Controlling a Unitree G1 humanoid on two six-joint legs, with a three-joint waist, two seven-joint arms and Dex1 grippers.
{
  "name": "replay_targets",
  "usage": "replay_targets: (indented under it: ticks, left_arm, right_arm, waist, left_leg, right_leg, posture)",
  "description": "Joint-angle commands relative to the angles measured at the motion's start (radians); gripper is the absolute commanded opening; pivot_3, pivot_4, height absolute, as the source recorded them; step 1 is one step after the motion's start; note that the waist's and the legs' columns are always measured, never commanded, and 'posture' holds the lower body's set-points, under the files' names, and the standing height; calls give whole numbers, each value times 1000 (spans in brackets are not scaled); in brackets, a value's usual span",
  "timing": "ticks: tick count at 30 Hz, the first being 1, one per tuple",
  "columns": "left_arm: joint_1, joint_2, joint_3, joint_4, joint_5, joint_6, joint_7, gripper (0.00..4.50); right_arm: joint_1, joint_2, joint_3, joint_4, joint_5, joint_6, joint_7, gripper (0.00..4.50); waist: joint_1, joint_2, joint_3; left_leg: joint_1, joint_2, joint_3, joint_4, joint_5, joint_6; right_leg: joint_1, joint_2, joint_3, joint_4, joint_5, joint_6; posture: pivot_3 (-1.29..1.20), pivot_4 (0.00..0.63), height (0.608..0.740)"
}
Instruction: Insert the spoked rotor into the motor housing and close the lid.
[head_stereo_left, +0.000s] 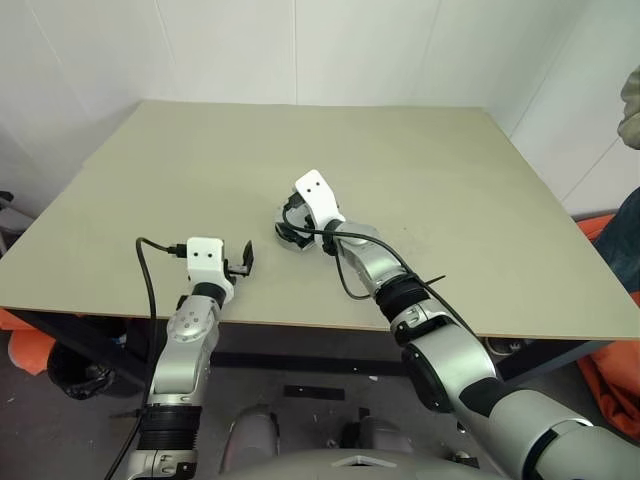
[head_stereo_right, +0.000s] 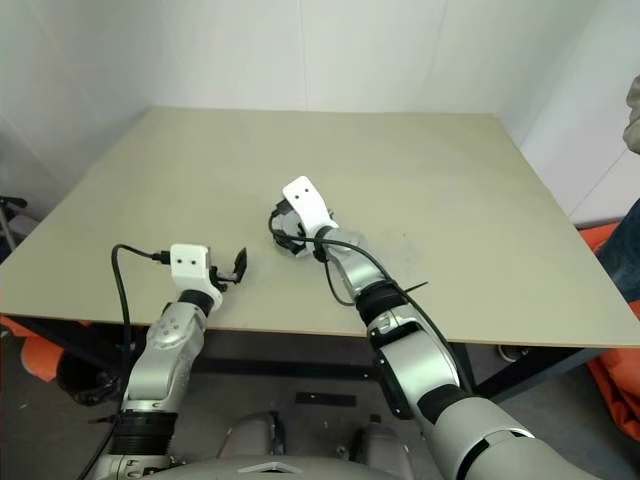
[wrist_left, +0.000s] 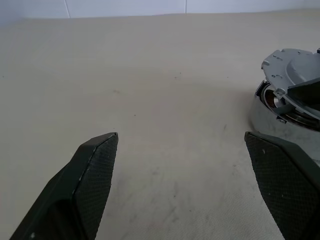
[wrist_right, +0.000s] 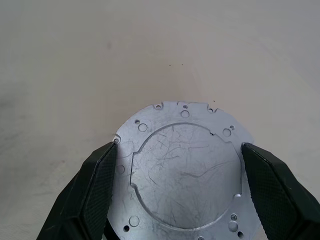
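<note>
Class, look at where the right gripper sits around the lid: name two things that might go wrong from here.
1. The right gripper straddles the lid with its fingers wide; one finger looks closer to the rim than the other, so closing may push the lid sideways rather than grip it.
2. The left gripper hangs open, apart from the assembly, so nothing braces it on the table.

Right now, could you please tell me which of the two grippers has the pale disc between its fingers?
The right gripper: its open fingers straddle the lid; the left gripper, also open, faces bare table.
</note>
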Motion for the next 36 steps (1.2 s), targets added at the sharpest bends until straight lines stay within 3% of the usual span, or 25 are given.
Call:
replay_targets:
  ticks: [1,15,18,21,36]
  left_arm:
    - [-4,7,0,-50,-1,-2,-4,4287]
    - [-5,5,-1,-56,-2,1,-3,4287]
    - [-7,5,-1,-55,-2,1,-2,4287]
    - [-10,5,-1,-54,-2,1,-2,4287]
    - [-15,5,-2,-48,-6,0,-8,4287]
  right_arm:
    - [-39,7,-16,-7,4,-20,-5,4476]
    - [-52,13,-24,18,4,-1,-13,4476]
    - [-55,15,-28,19,6,3,-13,3935]
    - [-58,17,-33,20,7,6,-13,3108]
    - [-37,-19,-4,-54,2,70,108,3109]
  waist:
    - [0,0,0]
    - [0,0,0]
    - [-1,0,0]
    - [-1,0,0]
    - [-3,0,0]
  left_leg:
    - [0,0,0,0,0,1]
    - [0,0,0,0,0,1]
    - [0,0,0,0,0,1]
    - [0,0,0,0,0,1]
    - [-2,0,0,-1,-1,1]
  right_leg:
    - [0,0,0,0,0,0]
    - [0,0,0,0,0,0]
    - [0,0,0,0,0,0]
    - [0,0,0,0,0,0]
    - [-1,0,0,-1,0,0]
  posture:
    - [0,0,740]
    - [0,0,740]
    - [0,0,740]
    - [0,0,740]
    - [0,0,740]
